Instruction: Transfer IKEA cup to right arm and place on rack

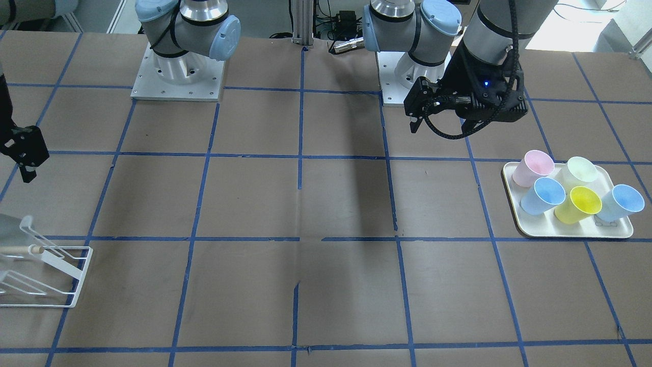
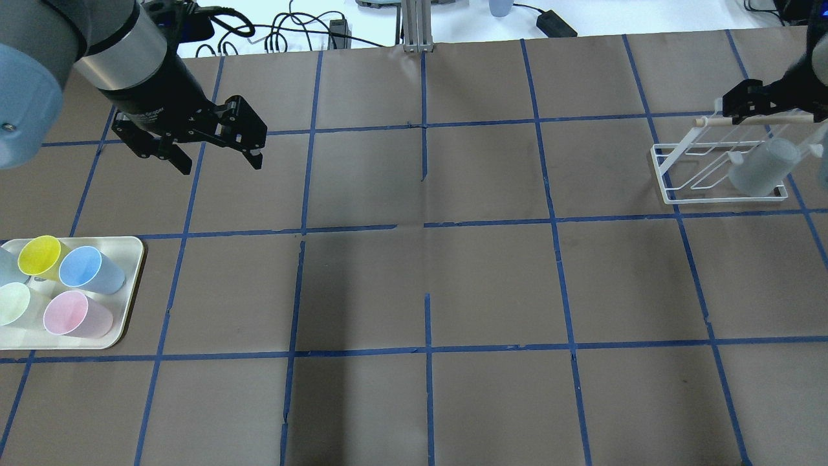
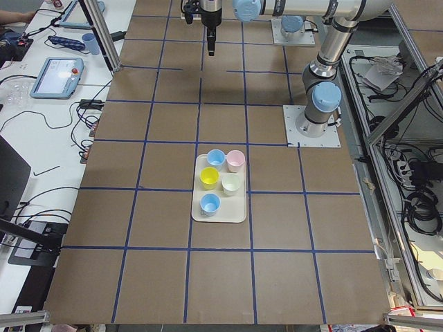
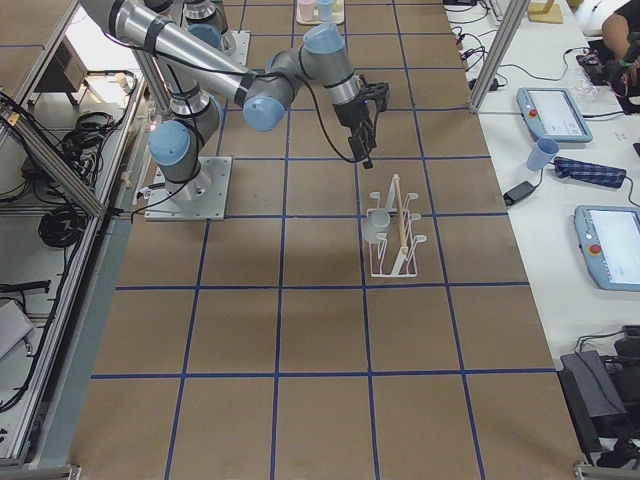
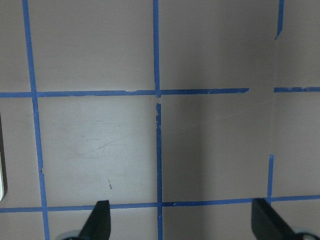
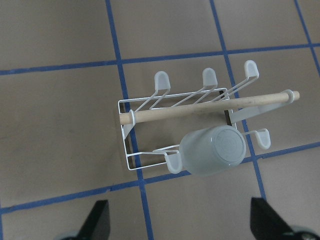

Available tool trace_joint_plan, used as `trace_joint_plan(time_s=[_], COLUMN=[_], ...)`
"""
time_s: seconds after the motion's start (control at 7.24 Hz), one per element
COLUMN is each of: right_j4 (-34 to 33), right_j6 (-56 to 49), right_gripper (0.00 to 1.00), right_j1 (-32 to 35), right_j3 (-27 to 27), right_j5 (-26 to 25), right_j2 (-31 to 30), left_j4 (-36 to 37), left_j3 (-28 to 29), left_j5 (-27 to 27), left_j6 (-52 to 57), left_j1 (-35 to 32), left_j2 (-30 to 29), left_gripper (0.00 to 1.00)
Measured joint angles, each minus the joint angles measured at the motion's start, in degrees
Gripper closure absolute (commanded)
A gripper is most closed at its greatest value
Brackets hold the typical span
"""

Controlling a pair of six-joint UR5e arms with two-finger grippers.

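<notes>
Our right gripper [image 6: 184,222], wide open and empty, hangs above the IKEA cup [image 6: 212,151], slanted mouth-down on the rack [image 6: 200,107], well apart from our equally open left gripper [image 2: 220,165].

Brown table [image 2: 491,285], blue tape [image 2: 424,97] grid.
Pale grey cup [image 6: 212,151], white rack [image 6: 161,80], light wooden rod [image 6: 200,107]; cream tray [image 2: 129,317] of pink, yellow, blue, pale green cups [image 2: 77,314].

IKEA cup [image 6: 212,157] matt grey plastic; rack [image 6: 161,80] white coated wire, wooden rod [image 6: 200,106].
</notes>
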Motion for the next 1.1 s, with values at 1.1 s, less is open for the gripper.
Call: trace_joint_plan(time_s=[1.1], right_j4=[41.49], right_j6=[8.06], right_gripper=[0.00], right_j1=[17.08], right_j3=[-29.80], right_j5=[8.00], right_j2=[10.47], left_j4=[0.05], left_j3=[-0.17], left_j5=[0.57], left_j6=[5.61], left_j1=[0.79], left_j2=[0.93], left_gripper=[0.00])
